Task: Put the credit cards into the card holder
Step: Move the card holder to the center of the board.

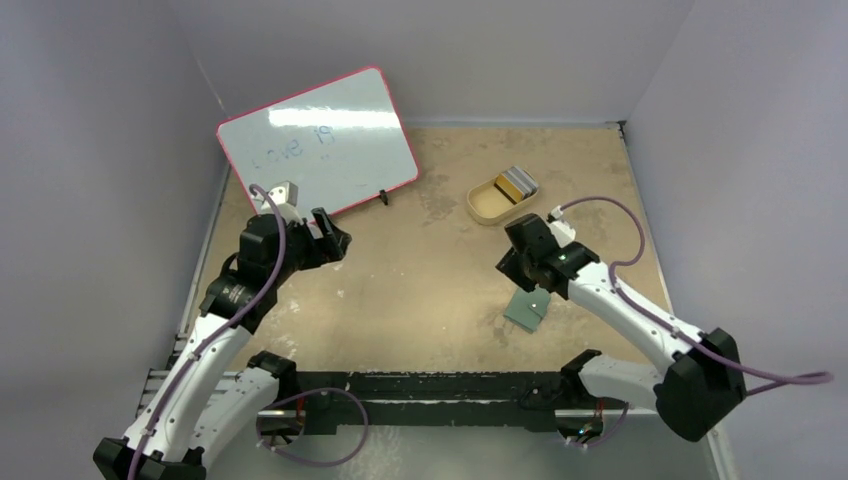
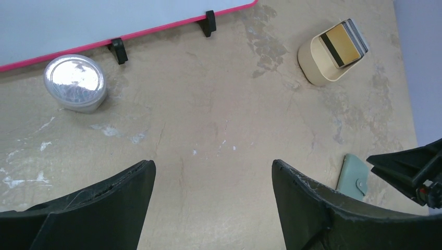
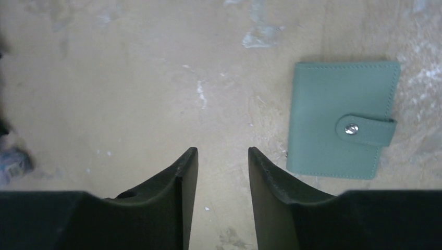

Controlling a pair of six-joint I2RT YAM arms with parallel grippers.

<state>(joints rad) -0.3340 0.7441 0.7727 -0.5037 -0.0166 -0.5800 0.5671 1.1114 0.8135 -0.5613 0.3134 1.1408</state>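
Note:
The credit cards (image 1: 517,183) are stacked in a tan tray (image 1: 487,207) at the back right; a gold card with a dark stripe lies on top (image 2: 343,40), grey ones beneath. The grey-green card holder (image 1: 527,310) lies closed and snapped on the table in the near right. My right gripper (image 1: 512,268) hovers just left of and beyond it, open a little and empty; in the right wrist view the holder (image 3: 341,120) sits right of my fingers (image 3: 222,151). My left gripper (image 1: 330,236) is wide open and empty (image 2: 212,164) over bare table at the left.
A pink-framed whiteboard (image 1: 320,140) leans at the back left on black feet. A round silver tin (image 2: 75,83) stands in front of it. The tan tray (image 2: 315,65) and the card holder (image 2: 353,177) also show in the left wrist view. Grey walls enclose the table.

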